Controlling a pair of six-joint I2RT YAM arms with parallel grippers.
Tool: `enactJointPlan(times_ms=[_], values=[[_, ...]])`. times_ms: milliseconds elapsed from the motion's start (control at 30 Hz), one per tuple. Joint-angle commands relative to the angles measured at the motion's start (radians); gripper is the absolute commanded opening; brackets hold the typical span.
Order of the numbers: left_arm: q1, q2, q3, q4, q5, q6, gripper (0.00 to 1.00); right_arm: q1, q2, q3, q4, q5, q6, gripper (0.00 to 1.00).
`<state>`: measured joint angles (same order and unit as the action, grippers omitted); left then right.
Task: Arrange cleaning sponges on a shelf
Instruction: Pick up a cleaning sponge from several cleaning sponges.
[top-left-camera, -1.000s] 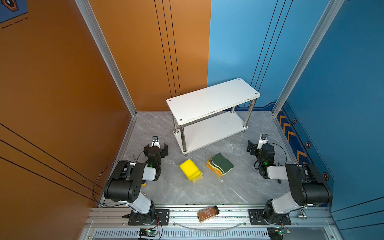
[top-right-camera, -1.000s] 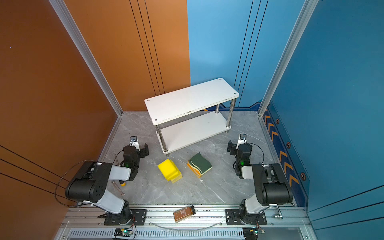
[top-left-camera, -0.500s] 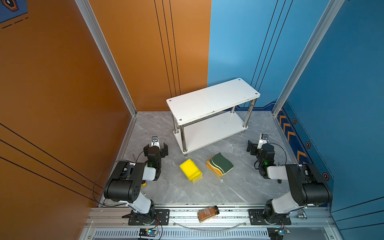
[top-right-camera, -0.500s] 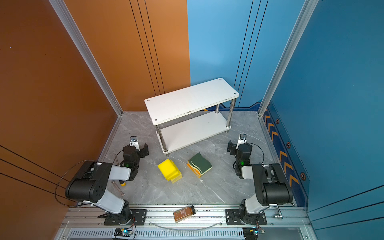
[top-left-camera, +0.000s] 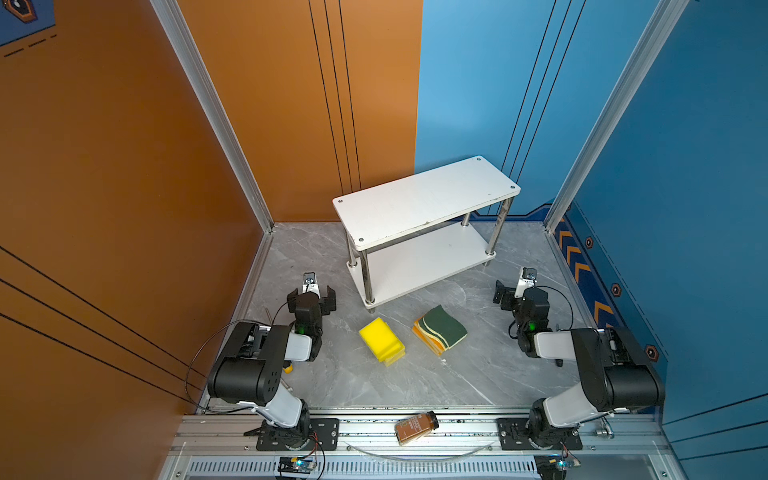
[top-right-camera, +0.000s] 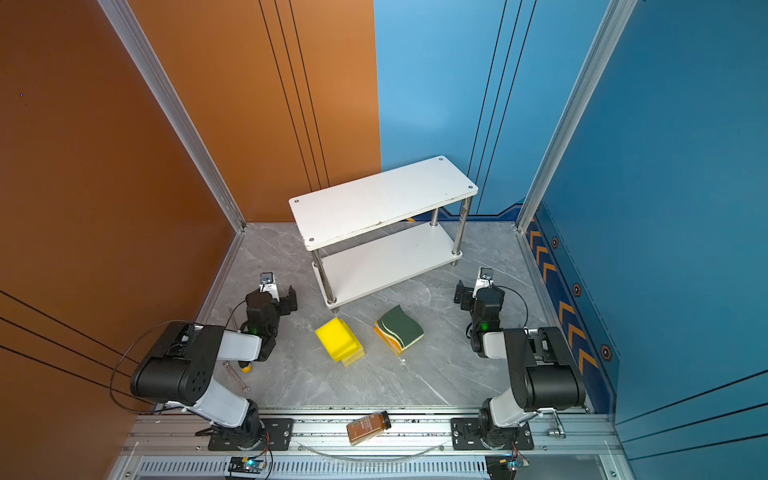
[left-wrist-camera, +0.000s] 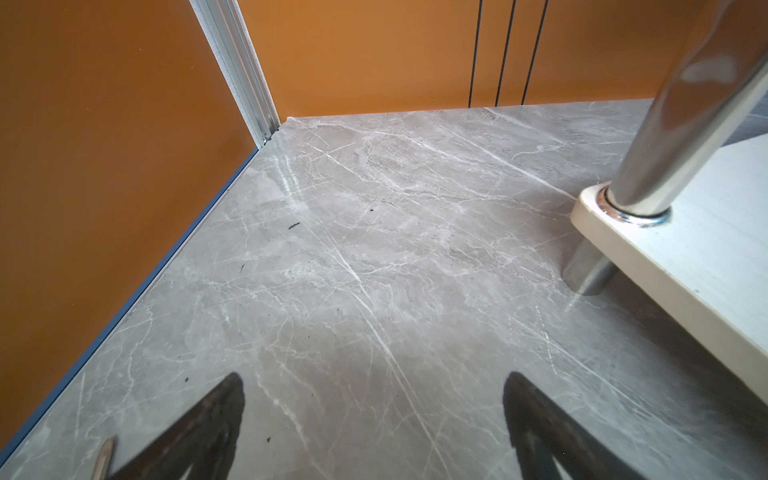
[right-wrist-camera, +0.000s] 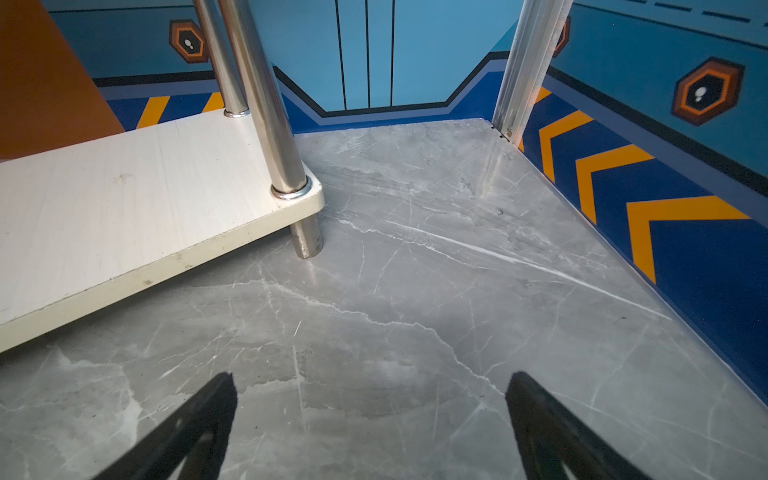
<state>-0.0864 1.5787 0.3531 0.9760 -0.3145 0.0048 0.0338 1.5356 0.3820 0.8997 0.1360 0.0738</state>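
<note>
On the tabletop (top-left-camera: 415, 382) before the shelf (top-left-camera: 424, 199), left fingers (left-wrist-camera: 199, 428) and right fingers (right-wrist-camera: 195, 424) gape empty; pinch a top sponge (top-left-camera: 376, 334) squarely.

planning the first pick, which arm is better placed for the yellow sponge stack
Likely left. The open, empty left gripper sits nearer the yellow sponge stack; the right gripper lies beyond the green-topped sponge stack.
</note>
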Motion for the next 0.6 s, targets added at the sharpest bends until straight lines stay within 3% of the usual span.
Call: enactJointPlan(times_ms=[0,333,567], values=[[-0.004,-0.007,-0.002,0.022,-0.016,0.016,0.98,0.002,0.011,-0.010,0.013,0.011,-0.015,1.00],[-0.027,-0.004,-0.017,0.059,-0.063,0.025,0.98,0.011,0.003,-0.009,0.004,0.091,0.003,1.00],[-0.036,-0.024,-0.026,0.061,-0.099,0.026,0.98,0.011,-0.032,-0.001,-0.037,0.068,-0.006,1.00]])
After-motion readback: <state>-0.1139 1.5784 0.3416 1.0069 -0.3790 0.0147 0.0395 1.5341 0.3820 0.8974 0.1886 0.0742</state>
